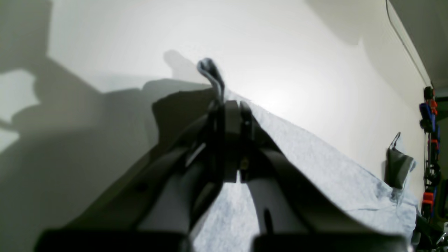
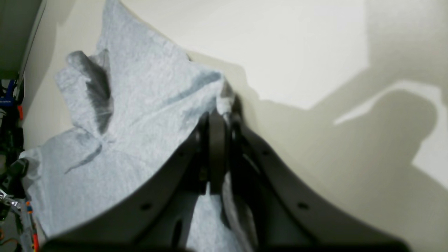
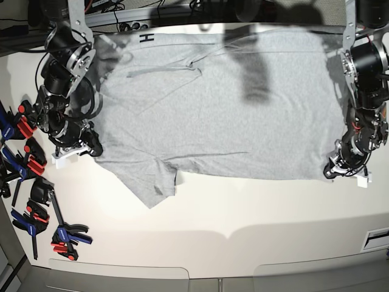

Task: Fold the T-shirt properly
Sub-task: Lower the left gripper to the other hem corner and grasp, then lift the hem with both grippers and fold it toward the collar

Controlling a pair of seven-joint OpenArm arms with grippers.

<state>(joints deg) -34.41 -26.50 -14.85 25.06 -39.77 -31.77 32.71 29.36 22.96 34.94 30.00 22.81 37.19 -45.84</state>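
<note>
The light grey T-shirt (image 3: pixel 231 109) lies spread across the white table (image 3: pixel 243 213), with one sleeve (image 3: pixel 155 182) pointing toward the front edge and a dark letter (image 3: pixel 146 38) showing at its far edge. My left gripper (image 3: pixel 331 172) sits at the shirt's near right corner. In the left wrist view the left gripper (image 1: pixel 232 105) is shut on the T-shirt (image 1: pixel 315 157), a pinch of hem sticking up past the tips. My right gripper (image 3: pixel 94 149) is at the shirt's left edge. Seen from its own wrist, the right gripper (image 2: pixel 220 117) is shut on the T-shirt (image 2: pixel 140 105).
Several blue, black and orange clamps (image 3: pixel 36 213) lie along the table's left side, close to the right arm, and they also appear at the edge of the left wrist view as clamps (image 1: pixel 430 115). Cables run behind the table's far edge. Bare table stretches in front of the shirt.
</note>
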